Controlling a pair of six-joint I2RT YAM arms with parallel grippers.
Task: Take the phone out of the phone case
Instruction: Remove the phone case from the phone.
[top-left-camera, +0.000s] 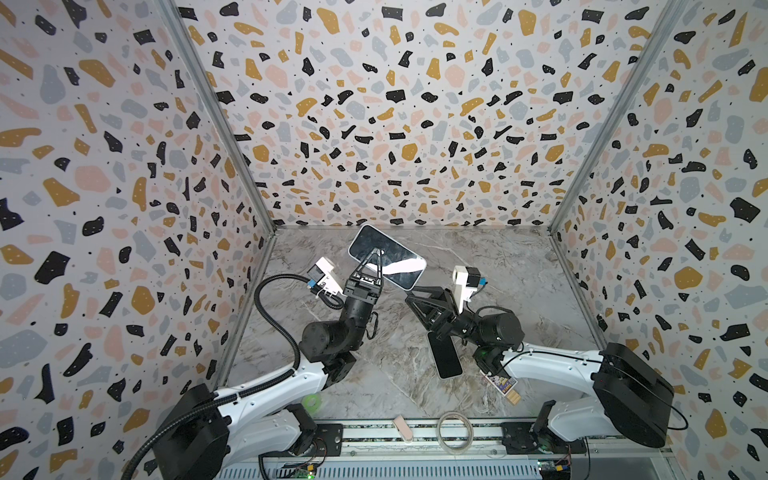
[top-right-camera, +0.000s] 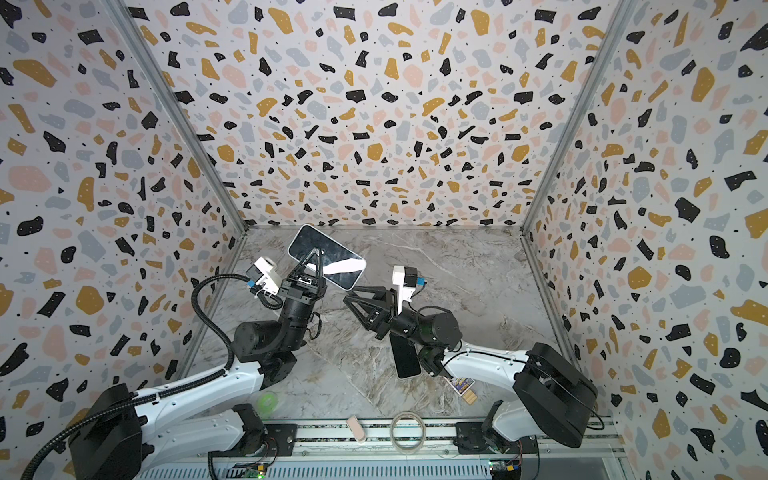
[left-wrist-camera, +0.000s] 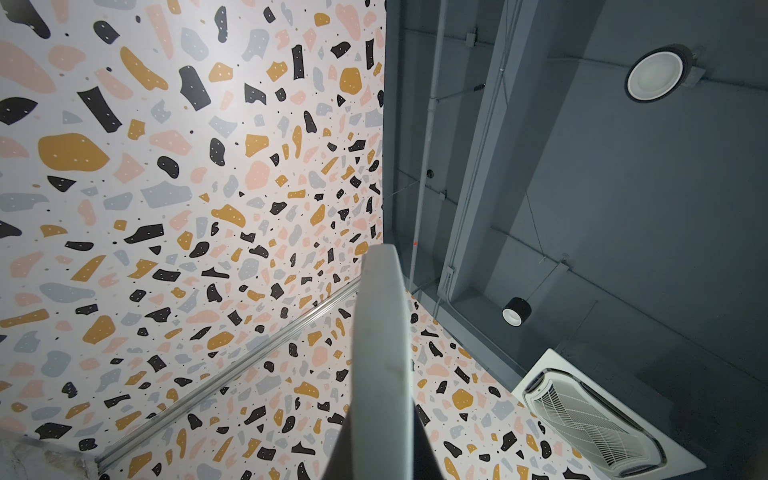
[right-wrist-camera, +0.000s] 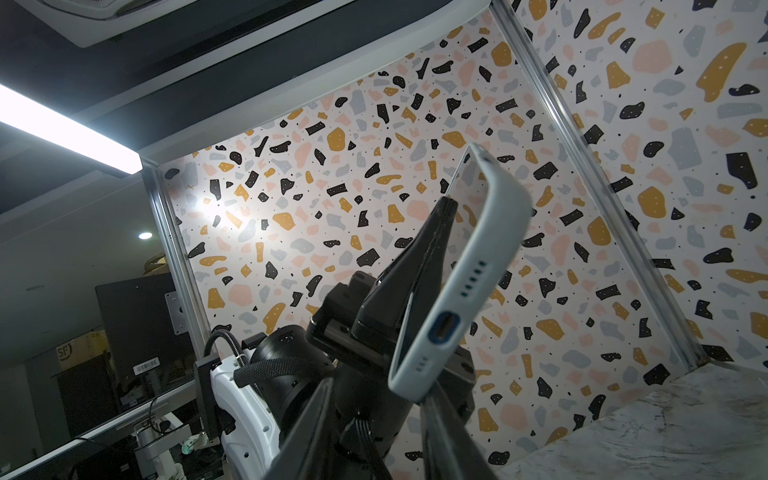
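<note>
Speckled panels (top-left-camera: 395, 104) wall the marble worktop (top-left-camera: 519, 299) on three sides. Above the worktop's back-left part we see the left end effector (top-left-camera: 376, 252) clamped on the pale phone case (right-wrist-camera: 482, 249) and holding it clear of the worktop. One finger lies across the glossy dark screen of the phone (top-left-camera: 399, 254), which sits inside the case. In the right wrist view, the case's end with the charging port faces the camera.

The right end effector (top-left-camera: 410, 293) reaches in above the worktop's middle with its fingers apart. Their tips are just beside that same end of the case, and we cannot tell whether they touch it.

Flat on the worktop's middle, under the right wrist, lies a dark, phone-shaped slab (top-left-camera: 445, 359) with a pale rim. Along the worktop's front edge we find a ring of clear tape (top-left-camera: 439, 432), a printed card (top-left-camera: 500, 382) toward the front right, a green ring (top-left-camera: 306, 401) toward the front left, and a small pink bar (top-left-camera: 404, 428).
</note>
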